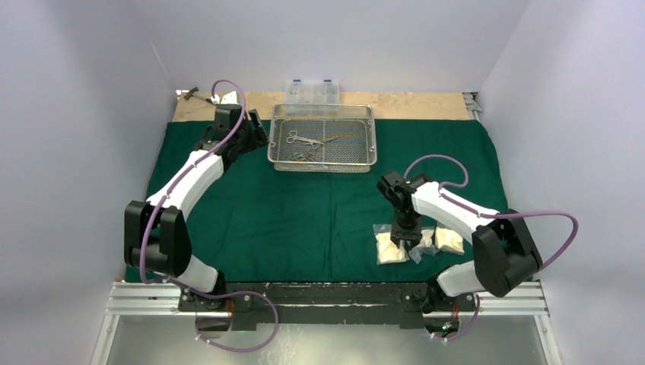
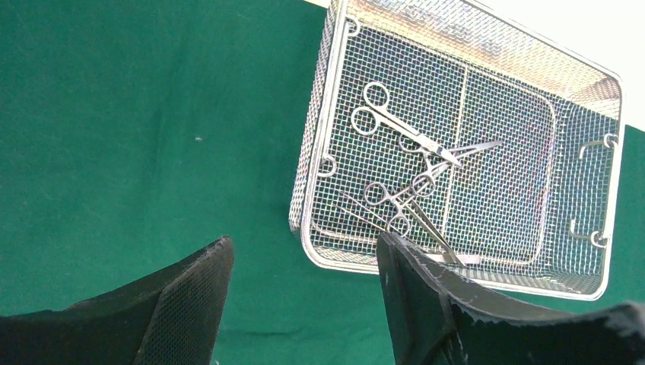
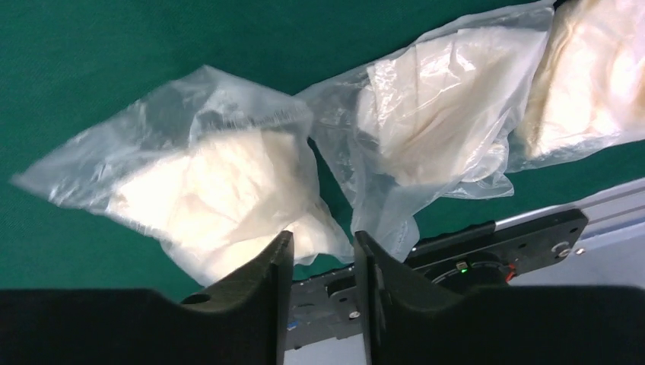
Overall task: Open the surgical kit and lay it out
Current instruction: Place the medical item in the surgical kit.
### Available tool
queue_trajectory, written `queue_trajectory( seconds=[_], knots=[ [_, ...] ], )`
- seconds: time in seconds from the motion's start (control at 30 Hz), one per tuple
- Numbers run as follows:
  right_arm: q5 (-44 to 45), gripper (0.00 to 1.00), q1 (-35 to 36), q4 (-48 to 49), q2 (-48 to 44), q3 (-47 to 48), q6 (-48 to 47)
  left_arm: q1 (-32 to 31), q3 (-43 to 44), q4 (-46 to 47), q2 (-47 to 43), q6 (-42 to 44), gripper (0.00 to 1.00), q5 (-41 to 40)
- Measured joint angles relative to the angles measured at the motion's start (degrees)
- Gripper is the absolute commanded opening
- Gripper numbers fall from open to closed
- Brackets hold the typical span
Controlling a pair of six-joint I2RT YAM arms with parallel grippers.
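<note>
The dark green cloth lies spread flat over the table. At the back stands the steel mesh tray, with scissors-like instruments crossed inside it. My left gripper hovers by the tray's left side, open and empty. In the left wrist view the left gripper frames the tray's near rim and the instruments. Three gauze packets lie in a row at the front right. My right gripper hangs just over them. In the right wrist view the right gripper has a narrow gap holding nothing, above the packets.
A clear plastic compartment box stands behind the tray on the bare wooden strip. A small hammer lies at the back left corner. The aluminium rail with the arm bases runs along the near edge, close to the packets.
</note>
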Motion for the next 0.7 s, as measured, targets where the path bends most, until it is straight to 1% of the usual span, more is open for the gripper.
queue_trajectory(
  seconds=[0.1, 0.23, 0.4, 0.53, 0.7],
  knots=[
    [-0.1, 0.52, 0.0, -1.0, -0.9, 2.6, -0.3, 0.0, 0.0, 0.0, -0.2, 0.4, 0.69, -0.5],
    [0.2, 0.52, 0.0, -2.2, -3.4, 10.6, -0.5, 0.0, 0.2, -0.2, -0.3, 1.1, 0.69, -1.1],
    [1.8, 0.53, 0.0, -2.8, -3.7, 20.5, -1.0, 0.0, 1.5, -1.1, -0.3, 2.0, 0.69, -1.7],
    [1.7, 0.54, 0.0, 1.0, -3.5, 23.5, -3.8, 0.0, 3.9, -1.6, -0.3, 3.0, 0.69, -1.9],
    [-0.3, 0.54, 0.0, 10.4, 0.1, 29.2, -7.3, 0.0, 6.8, -2.0, -0.3, 4.4, 0.69, -1.5]
  ],
)
